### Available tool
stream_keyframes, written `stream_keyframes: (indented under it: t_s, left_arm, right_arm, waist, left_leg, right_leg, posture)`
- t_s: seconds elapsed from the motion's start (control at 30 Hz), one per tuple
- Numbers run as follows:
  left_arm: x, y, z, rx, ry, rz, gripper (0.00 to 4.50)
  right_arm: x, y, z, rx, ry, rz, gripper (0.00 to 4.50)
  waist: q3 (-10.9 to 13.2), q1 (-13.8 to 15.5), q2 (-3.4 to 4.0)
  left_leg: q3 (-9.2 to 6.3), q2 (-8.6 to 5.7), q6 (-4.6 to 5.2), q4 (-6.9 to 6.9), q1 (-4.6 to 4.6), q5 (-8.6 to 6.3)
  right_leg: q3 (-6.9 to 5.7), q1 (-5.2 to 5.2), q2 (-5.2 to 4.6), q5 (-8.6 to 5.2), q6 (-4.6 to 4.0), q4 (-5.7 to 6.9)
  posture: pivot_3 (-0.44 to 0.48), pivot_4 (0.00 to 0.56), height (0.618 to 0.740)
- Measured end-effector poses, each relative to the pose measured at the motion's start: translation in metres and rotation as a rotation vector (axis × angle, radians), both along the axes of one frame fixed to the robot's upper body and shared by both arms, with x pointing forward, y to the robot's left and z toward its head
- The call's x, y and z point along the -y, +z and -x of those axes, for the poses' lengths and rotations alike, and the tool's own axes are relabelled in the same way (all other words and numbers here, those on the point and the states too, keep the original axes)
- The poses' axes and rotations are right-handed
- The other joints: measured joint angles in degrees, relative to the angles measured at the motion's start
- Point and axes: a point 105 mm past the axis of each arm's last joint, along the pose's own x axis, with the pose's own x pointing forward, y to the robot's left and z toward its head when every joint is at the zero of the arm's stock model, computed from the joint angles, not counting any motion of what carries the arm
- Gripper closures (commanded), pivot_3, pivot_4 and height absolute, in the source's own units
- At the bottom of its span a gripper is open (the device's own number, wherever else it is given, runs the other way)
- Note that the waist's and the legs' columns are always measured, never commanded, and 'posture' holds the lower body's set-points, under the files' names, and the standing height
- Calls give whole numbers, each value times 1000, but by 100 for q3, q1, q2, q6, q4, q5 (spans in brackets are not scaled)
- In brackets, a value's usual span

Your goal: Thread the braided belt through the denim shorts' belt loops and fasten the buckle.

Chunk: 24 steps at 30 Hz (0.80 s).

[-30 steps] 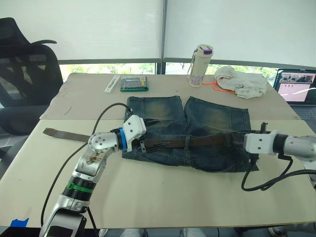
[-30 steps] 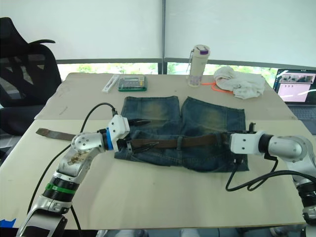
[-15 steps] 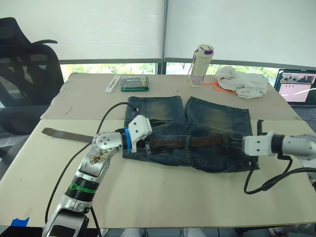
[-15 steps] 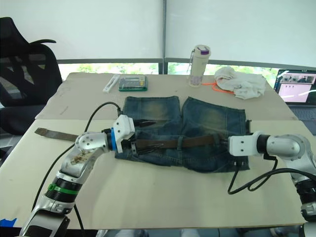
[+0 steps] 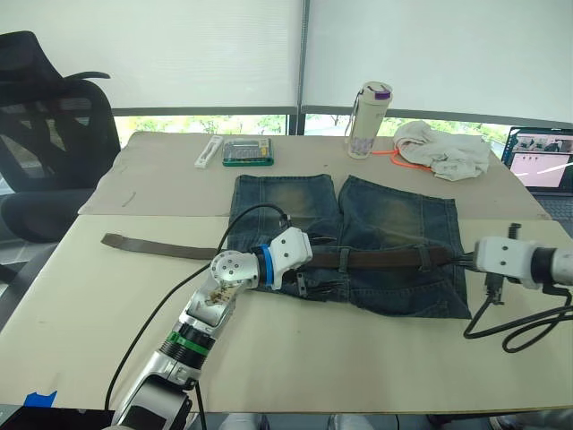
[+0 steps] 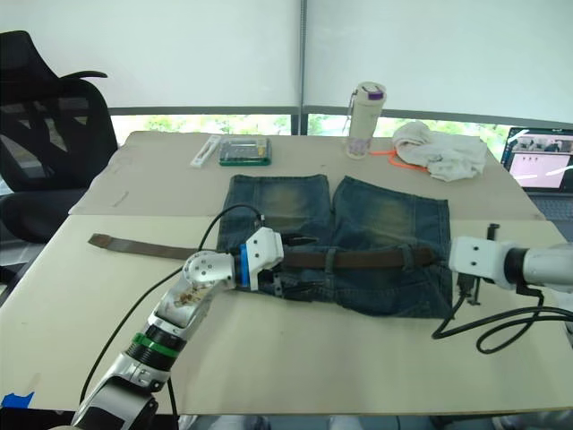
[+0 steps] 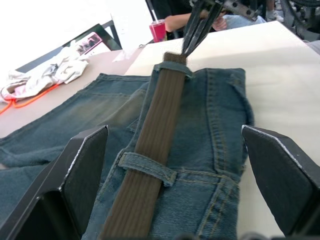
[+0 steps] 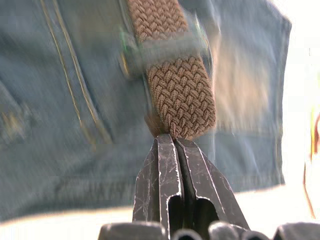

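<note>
Left gripper (image 5: 315, 274) slid along the denim shorts (image 5: 394, 215), fingers spread. Right gripper (image 8: 176, 139) clenches braided belt (image 8: 181, 95) tip: pull level, slowly, away from the shorts.

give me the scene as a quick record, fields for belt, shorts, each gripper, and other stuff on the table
belt: braided belt lies along the waistband of the denim shorts, under a belt loop; its free tail trails over the table on the robot's left
right gripper: shut on the belt's tip
left gripper: open, fingers astride the belt
other: bottle, off-white cloth, green case, laptop
</note>
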Motion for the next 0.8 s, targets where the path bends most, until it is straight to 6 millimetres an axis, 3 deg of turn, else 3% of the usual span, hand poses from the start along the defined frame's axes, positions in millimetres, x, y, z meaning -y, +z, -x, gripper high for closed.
stream_keyframes:
  t_s: [0.27,0.37,0.67,0.8]
  left_arm:
    - [13,-7,-4,25,-20,-13,0]
    - [17,-6,-4,31,-27,-11,0]
    - [19,-6,-4,31,-33,-1,0]
    - [21,-2,-2,38,-40,12,0]
  right_arm:
    - [7,-5,3,-21,-23,-11,4485]
    - [4,-2,3,-1,2,-5,3689]
    - [-4,6,0,171,74,53,492]
    - [-8,-12,1,195,78,55,492]
  waist:
    - [0,8,0]
    - [0,1,0]
    - [0,6,0]
    - [0,-1,0]
  left_leg:
    - [0,-1,1,2,-1,-1]
    - [-1,0,1,2,-1,-1]
    - [-1,0,1,2,0,0]
    - [0,0,0,3,-1,0]
  right_leg:
    - [0,0,0,0,0,0]
    - [0,0,0,0,0,0]
    - [0,1,0,0,1,0]
    - [1,1,-1,0,1,1]
  posture:
    - [0,150,737]
    - [0,150,737]
    - [0,150,737]
    - [0,150,737]
